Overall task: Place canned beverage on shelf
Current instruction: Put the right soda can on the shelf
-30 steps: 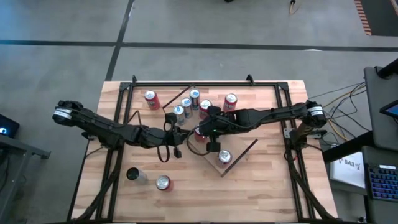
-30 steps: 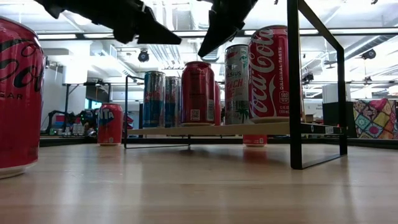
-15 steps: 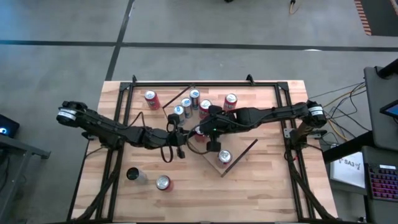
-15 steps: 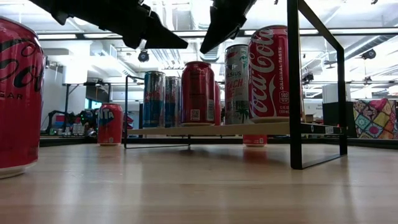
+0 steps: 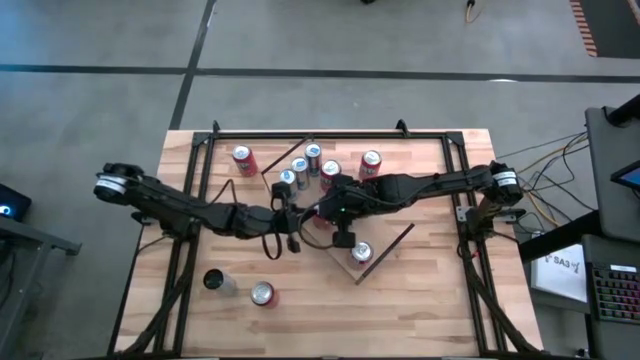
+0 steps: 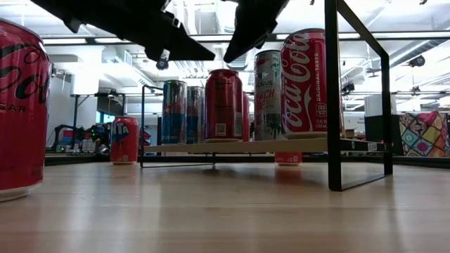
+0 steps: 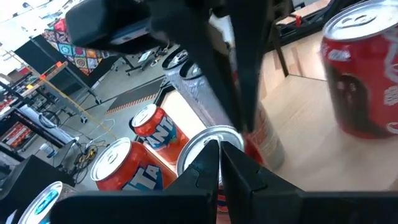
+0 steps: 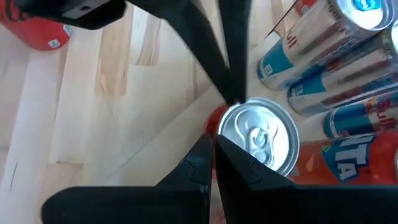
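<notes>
In the high view the two arms cross over the shelf [image 5: 372,262], hiding most of its board and part of the red can [image 5: 322,213] beneath them — the left gripper [image 5: 297,217] and right gripper [image 5: 318,208] are too small there to tell apart clearly. In the low view both arms are cut off by the top edge, and the big red can [image 6: 21,112] runs off the left edge. Labels on the slim blue cans [image 8: 323,68] are partly cropped in the right wrist view — but "Red Bull" can be made out.
</notes>
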You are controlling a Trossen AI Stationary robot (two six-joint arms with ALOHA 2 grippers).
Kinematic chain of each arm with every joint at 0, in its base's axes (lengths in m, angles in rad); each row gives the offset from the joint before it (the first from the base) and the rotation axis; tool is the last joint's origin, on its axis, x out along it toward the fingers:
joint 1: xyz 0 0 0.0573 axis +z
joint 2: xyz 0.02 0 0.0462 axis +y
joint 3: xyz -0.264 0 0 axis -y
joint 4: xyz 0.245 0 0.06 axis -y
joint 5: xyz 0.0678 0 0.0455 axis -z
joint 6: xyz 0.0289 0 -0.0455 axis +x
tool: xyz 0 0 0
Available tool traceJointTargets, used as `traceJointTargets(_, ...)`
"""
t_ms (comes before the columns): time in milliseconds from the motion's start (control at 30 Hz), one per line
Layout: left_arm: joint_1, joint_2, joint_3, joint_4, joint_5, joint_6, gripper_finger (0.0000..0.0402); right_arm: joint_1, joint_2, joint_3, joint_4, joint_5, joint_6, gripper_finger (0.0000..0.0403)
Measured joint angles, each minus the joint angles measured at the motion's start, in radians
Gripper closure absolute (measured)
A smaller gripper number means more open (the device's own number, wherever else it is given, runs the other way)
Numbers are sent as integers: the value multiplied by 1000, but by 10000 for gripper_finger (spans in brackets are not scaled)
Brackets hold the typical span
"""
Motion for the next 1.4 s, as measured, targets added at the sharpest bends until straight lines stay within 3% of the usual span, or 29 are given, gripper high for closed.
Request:
traceJointTargets(1233,36,25,0,-34,2,-100,402,-5,8,-18,-22,14,-13,394)
traceJointTargets(1400,33,24,0,-38,6,-107,402,-6,8,-18,-21,87,-16,394)
